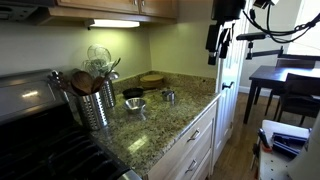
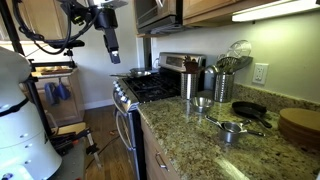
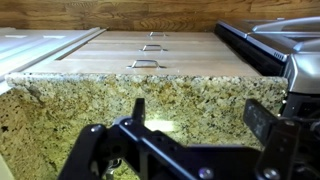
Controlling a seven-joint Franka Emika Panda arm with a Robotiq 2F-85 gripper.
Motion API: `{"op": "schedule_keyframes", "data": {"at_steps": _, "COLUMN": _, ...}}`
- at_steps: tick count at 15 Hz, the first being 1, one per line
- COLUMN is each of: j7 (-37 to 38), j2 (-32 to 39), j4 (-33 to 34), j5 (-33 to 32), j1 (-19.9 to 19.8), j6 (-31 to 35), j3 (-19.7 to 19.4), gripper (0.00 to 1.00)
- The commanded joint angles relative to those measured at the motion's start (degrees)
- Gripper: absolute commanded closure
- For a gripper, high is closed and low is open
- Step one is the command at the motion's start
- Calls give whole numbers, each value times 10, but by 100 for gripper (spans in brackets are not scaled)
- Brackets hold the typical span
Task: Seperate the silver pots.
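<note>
Two small silver pots stand on the granite counter. In both exterior views one is a wider bowl-like pot [image 1: 135, 104] [image 2: 203, 102] and the second is a smaller handled pot [image 1: 168, 96] [image 2: 232, 128], a short way apart from it. My gripper [image 1: 213, 50] [image 2: 113, 48] hangs high in the air beyond the counter's edge, far from both pots. In the wrist view the gripper [image 3: 200, 115] is open, with only bare granite between its fingers [image 3: 262, 118]. Part of a pot shows at the bottom of the wrist view.
A dark round pan [image 1: 133, 93] [image 2: 250, 110] lies behind the pots. Two steel utensil canisters [image 1: 97, 106] [image 2: 222, 85] stand by the stove [image 2: 150, 88]. A round wooden board [image 1: 152, 78] [image 2: 300, 125] sits at the back. Drawer handles [image 3: 145, 63] line the cabinet front.
</note>
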Motion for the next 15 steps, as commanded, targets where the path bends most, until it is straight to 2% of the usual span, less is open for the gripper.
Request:
{"op": "schedule_keyframes", "data": {"at_steps": 1, "j7": 40, "j2": 42, "j4": -3, "j5": -15, "j1": -33, "j6": 79, "j3": 7, "gripper": 0}}
{"op": "schedule_keyframes", "data": {"at_steps": 8, "j7": 138, "j2": 151, "j4": 2, "j5": -31, "j1": -96, "j6": 226, "j3": 22, "gripper": 0}}
{"op": "schedule_keyframes", "data": {"at_steps": 15, "j7": 254, "j2": 290, "j4": 59, "j5": -60, "j1": -146, "j6": 296, "j3": 50, "gripper": 0}}
